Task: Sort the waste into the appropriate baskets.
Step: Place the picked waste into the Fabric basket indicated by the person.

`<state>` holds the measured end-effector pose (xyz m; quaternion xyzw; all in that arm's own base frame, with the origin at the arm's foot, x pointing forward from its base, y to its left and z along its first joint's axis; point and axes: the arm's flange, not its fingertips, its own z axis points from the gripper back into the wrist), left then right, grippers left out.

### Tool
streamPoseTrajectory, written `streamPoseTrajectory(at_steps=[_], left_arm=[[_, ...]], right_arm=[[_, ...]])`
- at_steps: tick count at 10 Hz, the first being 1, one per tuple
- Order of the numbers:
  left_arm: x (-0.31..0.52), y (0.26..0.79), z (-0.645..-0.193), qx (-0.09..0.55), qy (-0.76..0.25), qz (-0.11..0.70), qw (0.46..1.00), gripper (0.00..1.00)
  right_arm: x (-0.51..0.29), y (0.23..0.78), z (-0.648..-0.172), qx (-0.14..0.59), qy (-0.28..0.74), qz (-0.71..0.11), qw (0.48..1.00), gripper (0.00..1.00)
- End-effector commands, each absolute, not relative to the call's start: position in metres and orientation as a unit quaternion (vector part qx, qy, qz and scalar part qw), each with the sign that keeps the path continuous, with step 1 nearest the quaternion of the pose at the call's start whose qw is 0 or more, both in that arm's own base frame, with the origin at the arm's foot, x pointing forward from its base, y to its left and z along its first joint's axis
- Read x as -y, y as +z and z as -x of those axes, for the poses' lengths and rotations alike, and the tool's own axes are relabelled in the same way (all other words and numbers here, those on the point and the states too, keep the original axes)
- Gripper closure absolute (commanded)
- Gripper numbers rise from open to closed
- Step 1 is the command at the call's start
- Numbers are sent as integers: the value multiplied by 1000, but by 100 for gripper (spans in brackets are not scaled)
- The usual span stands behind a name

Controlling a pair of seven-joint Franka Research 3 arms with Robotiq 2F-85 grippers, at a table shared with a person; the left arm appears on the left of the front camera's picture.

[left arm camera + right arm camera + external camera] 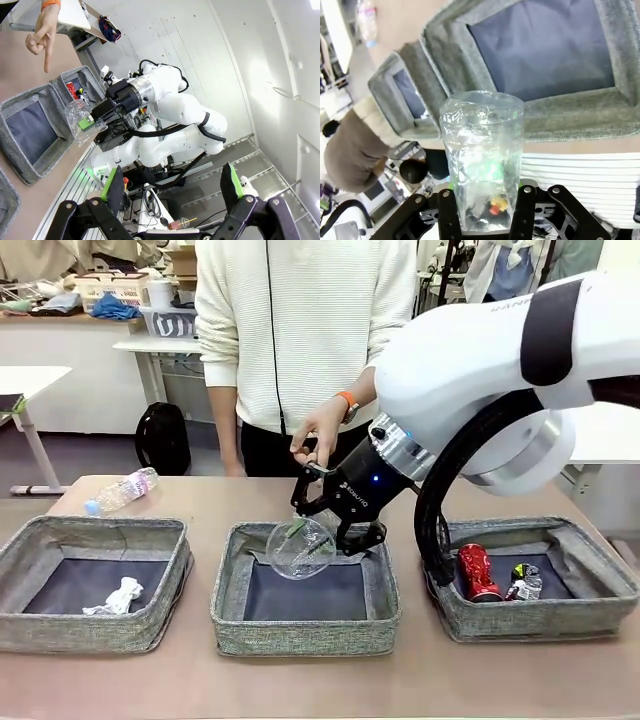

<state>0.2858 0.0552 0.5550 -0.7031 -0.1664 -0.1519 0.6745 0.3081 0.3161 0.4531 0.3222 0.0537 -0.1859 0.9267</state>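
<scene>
Clear thin plastic, the cup (300, 547) between the right gripper (322, 532) fingers over the middle basket (305, 638) looks light, crushable and slick, best taken mid-body; whether they grip it I cannot tell, while the left gripper (172, 186) is spread, empty.

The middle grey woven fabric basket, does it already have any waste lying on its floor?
No, the middle grey woven fabric basket shows a bare dark floor; the clear plastic cup hangs above it.

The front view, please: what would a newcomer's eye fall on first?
The right gripper over the middle grey woven basket, with a clear plastic cup between its jaws. Behind it, the person's hand points down at that basket. The red drink can lies in the right basket.
</scene>
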Motion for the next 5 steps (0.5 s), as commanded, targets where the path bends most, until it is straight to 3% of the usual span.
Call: streamPoseTrajectory(at_steps=[1, 2, 5], left_arm=[[-54, 557, -285, 172, -161, 706, 668, 0], [-54, 557, -285, 172, -161, 706, 668, 0], [-54, 557, -285, 172, -161, 706, 668, 0]], right_arm=[[-312, 445, -304, -38, -192, -340, 920, 6], [-310, 445, -303, -38, -204, -341, 917, 0], [-305, 447, -303, -37, -221, -340, 913, 0]])
